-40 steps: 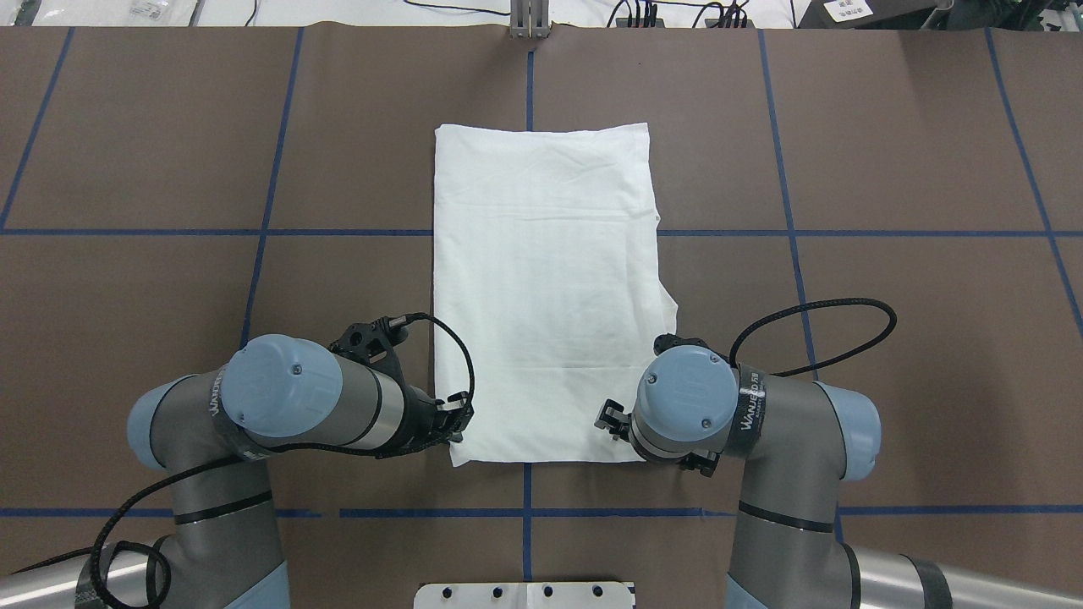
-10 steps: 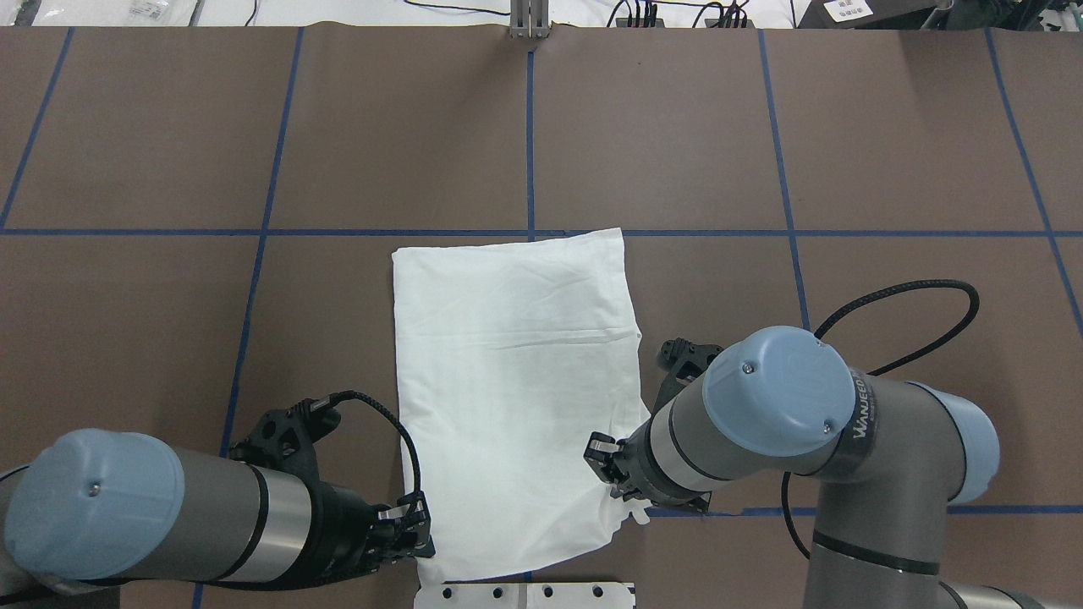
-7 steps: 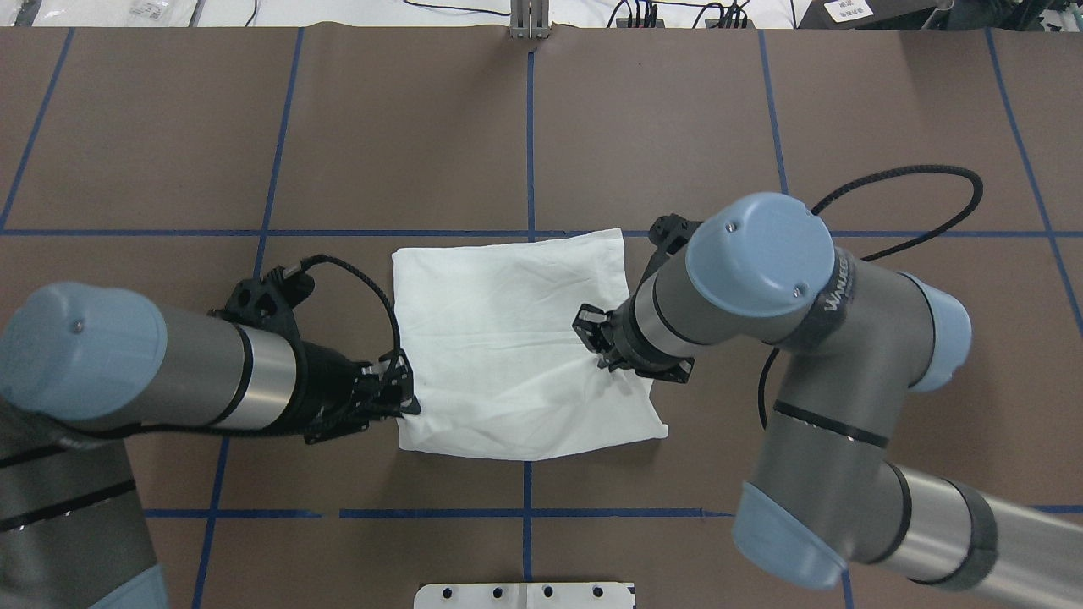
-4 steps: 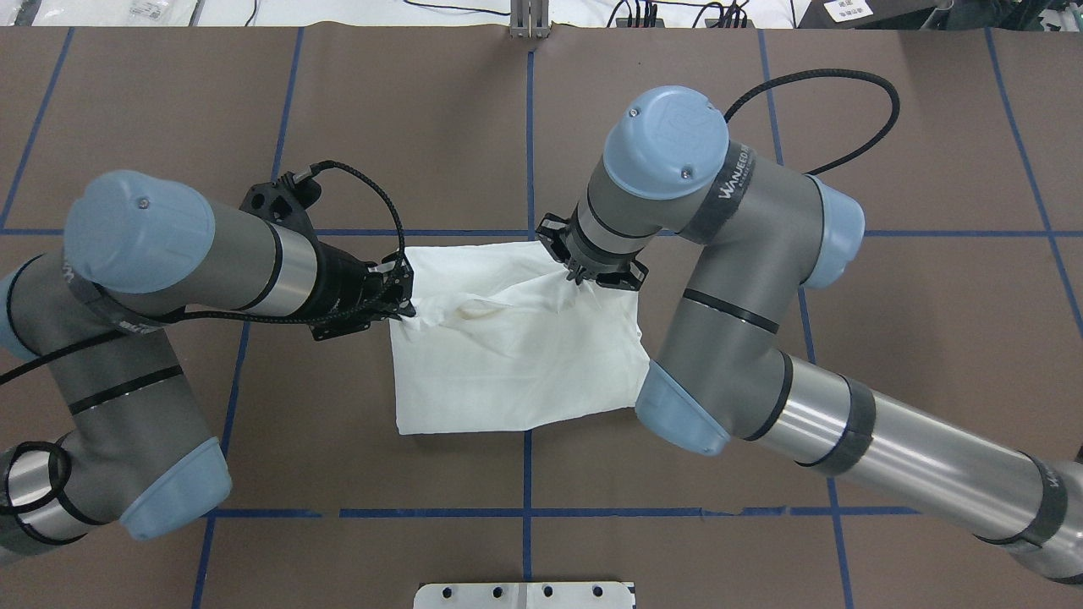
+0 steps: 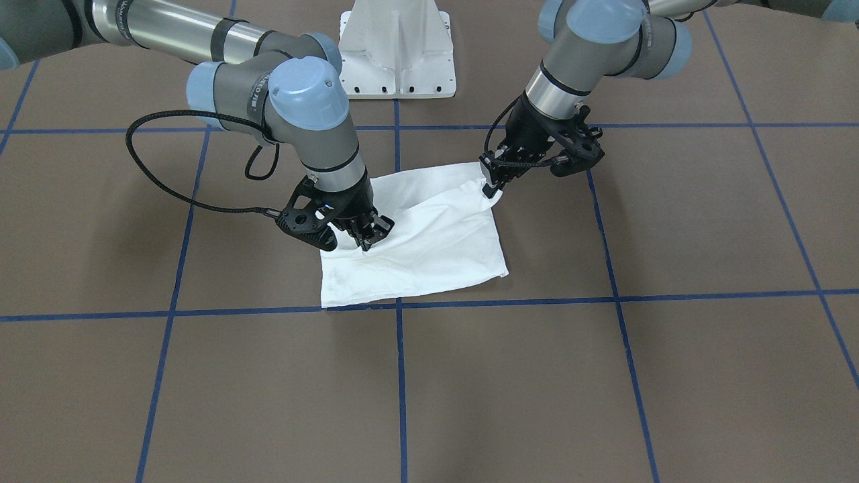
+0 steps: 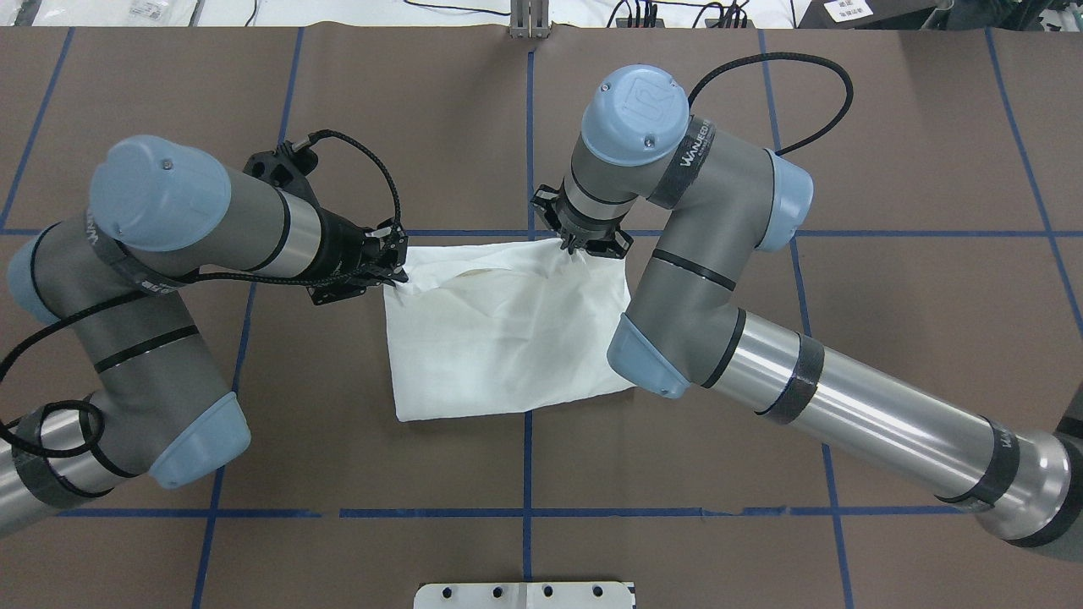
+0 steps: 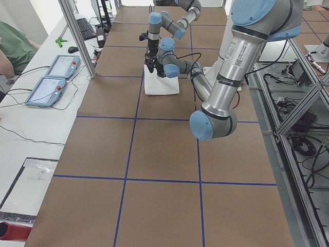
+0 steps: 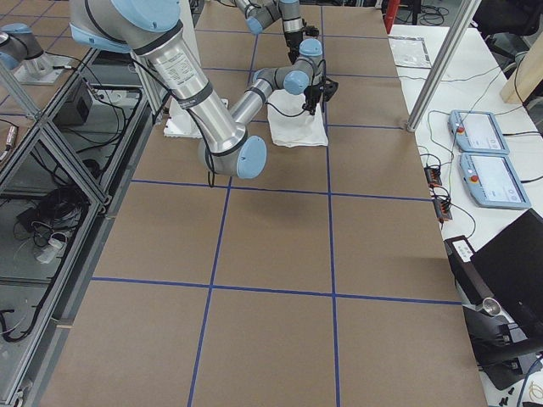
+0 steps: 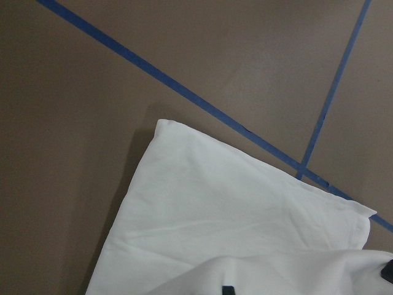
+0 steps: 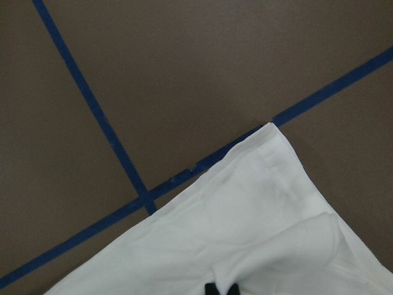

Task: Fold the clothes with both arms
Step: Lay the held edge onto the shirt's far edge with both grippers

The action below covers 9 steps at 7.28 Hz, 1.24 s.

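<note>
T-shirt (image 6: 508, 355) corners hidden within both jaws

A white pedestal base (image 5: 397, 50) stands on the brown table (image 5: 671, 402) gridded with blue tape (image 5: 400, 389).

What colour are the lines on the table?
Blue. The lines cross the brown table in a grid, clearest in the overhead view.

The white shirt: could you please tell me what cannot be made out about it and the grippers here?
- white shirt: lower layers, every view, under the top fold.
- right gripper: fingertips, overhead view, under its own wrist.
- left gripper: fingers, left wrist view, cut by bottom edge.
- Side views: both grips too small.
</note>
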Each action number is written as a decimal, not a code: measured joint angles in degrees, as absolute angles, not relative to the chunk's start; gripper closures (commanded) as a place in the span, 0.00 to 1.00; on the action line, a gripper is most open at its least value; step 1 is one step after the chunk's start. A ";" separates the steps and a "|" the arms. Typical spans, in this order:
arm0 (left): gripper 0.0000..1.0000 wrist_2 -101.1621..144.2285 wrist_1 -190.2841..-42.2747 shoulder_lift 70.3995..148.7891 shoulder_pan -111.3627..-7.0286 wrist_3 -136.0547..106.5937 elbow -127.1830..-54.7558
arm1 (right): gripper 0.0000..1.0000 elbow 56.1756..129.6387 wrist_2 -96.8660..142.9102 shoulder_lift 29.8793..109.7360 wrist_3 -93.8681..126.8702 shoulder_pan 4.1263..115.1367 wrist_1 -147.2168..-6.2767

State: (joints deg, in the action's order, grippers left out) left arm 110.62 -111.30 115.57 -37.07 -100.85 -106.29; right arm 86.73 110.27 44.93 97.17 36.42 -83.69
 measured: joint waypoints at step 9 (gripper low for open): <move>0.09 110.45 -113.41 116.68 -38.67 -101.62 -102.08 | 0.01 86.34 110.90 44.83 97.24 37.67 -83.84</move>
State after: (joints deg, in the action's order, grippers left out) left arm 110.45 -113.41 116.68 -38.67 -101.62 -102.08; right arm 86.34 110.90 44.83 97.24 37.67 -83.84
